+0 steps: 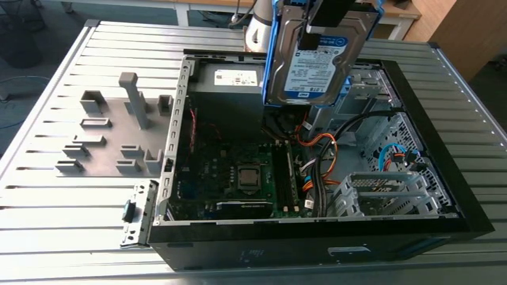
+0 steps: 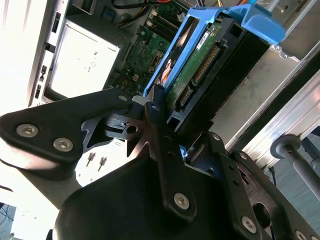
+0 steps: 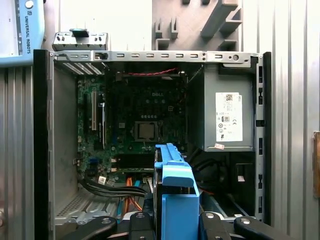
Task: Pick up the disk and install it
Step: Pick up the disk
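Note:
The disk [image 1: 313, 62], a silver hard drive with a white-and-blue label and a blue bracket round its edges, hangs upright over the back of the open computer case [image 1: 317, 228]. My gripper [image 1: 326, 29] is shut on its upper end. In the second wrist view the disk [image 2: 192, 80] shows edge-on with its green circuit board, clamped between the black fingers [image 2: 155, 107]. The first wrist view looks down past the blue bracket [image 3: 175, 195] into the case.
Inside the case lie the motherboard [image 1: 237, 172], a grey power supply box [image 1: 230, 89] with a white sticker, orange and black cables [image 1: 325, 154] and a metal drive cage [image 1: 380, 196]. A grey fixture plate [image 1: 111, 136] with upright blocks sits on the slatted table at the exterior view's left.

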Robot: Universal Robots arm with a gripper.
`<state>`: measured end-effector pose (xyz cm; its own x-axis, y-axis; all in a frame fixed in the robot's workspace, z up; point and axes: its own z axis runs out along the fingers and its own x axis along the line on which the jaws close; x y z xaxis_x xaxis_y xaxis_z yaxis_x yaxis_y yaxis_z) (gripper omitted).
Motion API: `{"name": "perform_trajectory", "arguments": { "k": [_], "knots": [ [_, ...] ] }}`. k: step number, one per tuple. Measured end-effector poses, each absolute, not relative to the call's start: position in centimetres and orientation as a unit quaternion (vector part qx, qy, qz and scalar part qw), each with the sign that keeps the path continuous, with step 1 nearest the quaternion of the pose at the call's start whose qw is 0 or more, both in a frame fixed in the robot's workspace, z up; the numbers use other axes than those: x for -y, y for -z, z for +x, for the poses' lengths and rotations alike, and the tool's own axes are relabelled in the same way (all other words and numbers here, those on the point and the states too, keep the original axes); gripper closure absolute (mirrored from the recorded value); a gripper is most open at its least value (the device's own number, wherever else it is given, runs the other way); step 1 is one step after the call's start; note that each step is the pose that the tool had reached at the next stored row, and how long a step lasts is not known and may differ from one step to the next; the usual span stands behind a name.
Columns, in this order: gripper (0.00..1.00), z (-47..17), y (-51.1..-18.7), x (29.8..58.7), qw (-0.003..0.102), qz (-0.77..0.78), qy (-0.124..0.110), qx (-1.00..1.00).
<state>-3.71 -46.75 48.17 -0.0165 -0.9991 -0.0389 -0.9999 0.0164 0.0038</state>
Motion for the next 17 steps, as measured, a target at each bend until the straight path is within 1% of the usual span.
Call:
{"name": "perform_trajectory", "arguments": {
  "k": [17],
  "knots": [
    [0.64,-3.7,-48.2,47.9,0.013,-0.701,-0.015,-0.713]
  ]
}}
